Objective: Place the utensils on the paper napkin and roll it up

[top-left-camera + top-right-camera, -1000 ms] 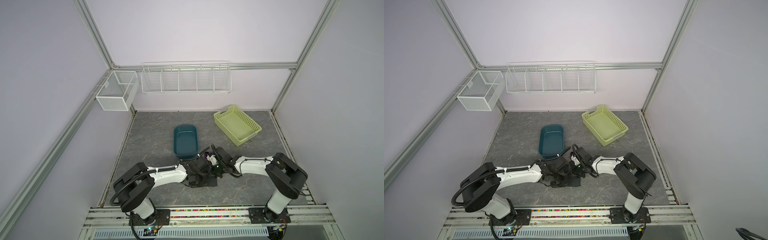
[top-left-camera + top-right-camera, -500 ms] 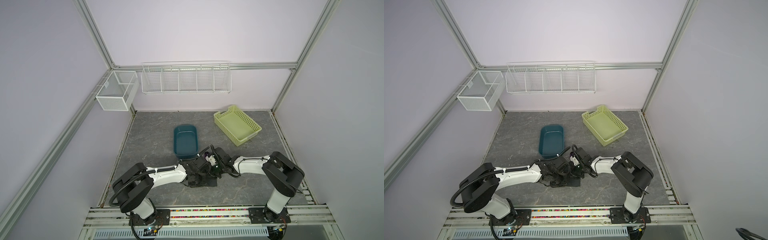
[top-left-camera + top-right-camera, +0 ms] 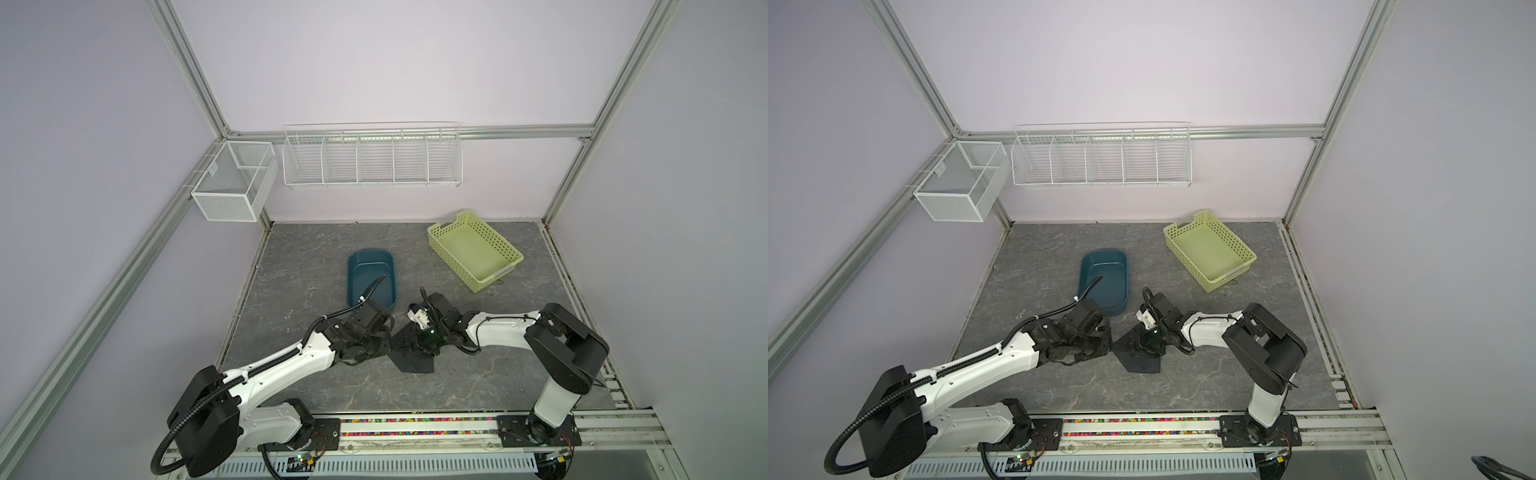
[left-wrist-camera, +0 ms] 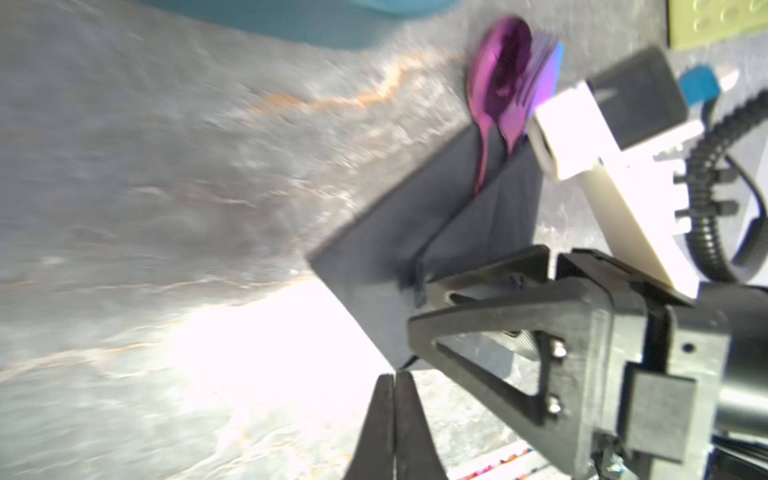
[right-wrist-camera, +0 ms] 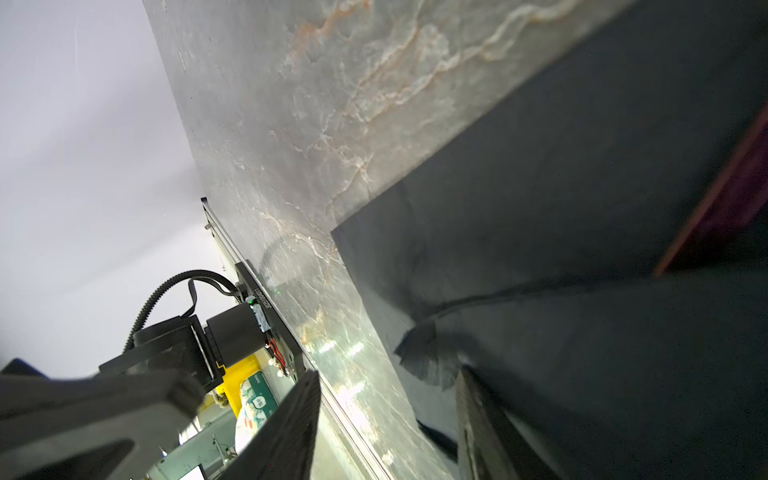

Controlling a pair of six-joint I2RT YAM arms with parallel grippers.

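Observation:
The black paper napkin (image 3: 412,360) (image 3: 1139,360) lies partly folded over itself near the front middle of the table. In the left wrist view the utensils' purple spoon and fork heads (image 4: 500,79) stick out of the napkin's (image 4: 386,232) far fold; their handles are hidden inside. My right gripper (image 3: 420,345) (image 5: 386,374) stands open just over the folded part, nothing between its fingers (image 4: 494,320). My left gripper (image 3: 387,350) (image 4: 395,376) is shut and empty, its tip at the napkin's near left corner.
A teal oval tub (image 3: 371,274) stands just behind the left arm's wrist. A yellow-green perforated basket (image 3: 473,249) sits at the back right. White wire baskets (image 3: 372,160) hang on the back wall. The arms' rail runs along the front edge.
My right gripper has opened from shut and let go of the napkin's fold. The left arm has drawn back to the left, and the right arm has stayed almost where it was; the left gripper stays shut.

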